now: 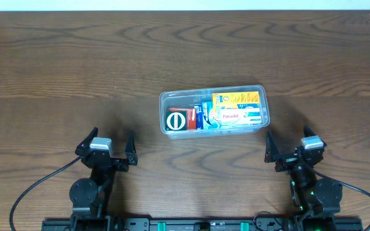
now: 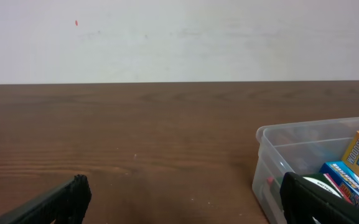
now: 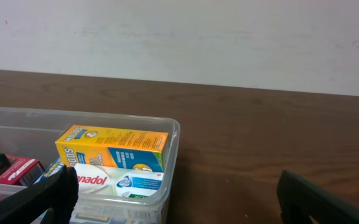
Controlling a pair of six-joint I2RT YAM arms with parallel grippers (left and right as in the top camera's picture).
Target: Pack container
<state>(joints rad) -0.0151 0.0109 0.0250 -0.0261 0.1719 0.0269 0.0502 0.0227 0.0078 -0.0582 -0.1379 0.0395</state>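
The container point(image 1: 162, 114), a clear plastic tub, sits on the table right of centre. Inside lie a yellow box point(image 1: 237, 98), a white Panadol box point(image 1: 236, 116), a blue box point(image 1: 204, 116) and a red and black pack point(image 1: 176, 120). My left gripper point(image 1: 114, 133) rests open near the front edge, left of the tub, with nothing between its fingers. My right gripper point(image 1: 287, 133) is open too, just off the tub's front right corner. The left wrist view has the container point(image 2: 266, 140) at its right edge. In the right wrist view the container point(image 3: 104, 117) and yellow box point(image 3: 114, 146) fill the left.
The wooden table point(image 1: 75, 70) stretches back to a white wall point(image 2: 179, 37). Black cables point(image 1: 31, 192) loop from both grippers out to the sides and back towards the front edge.
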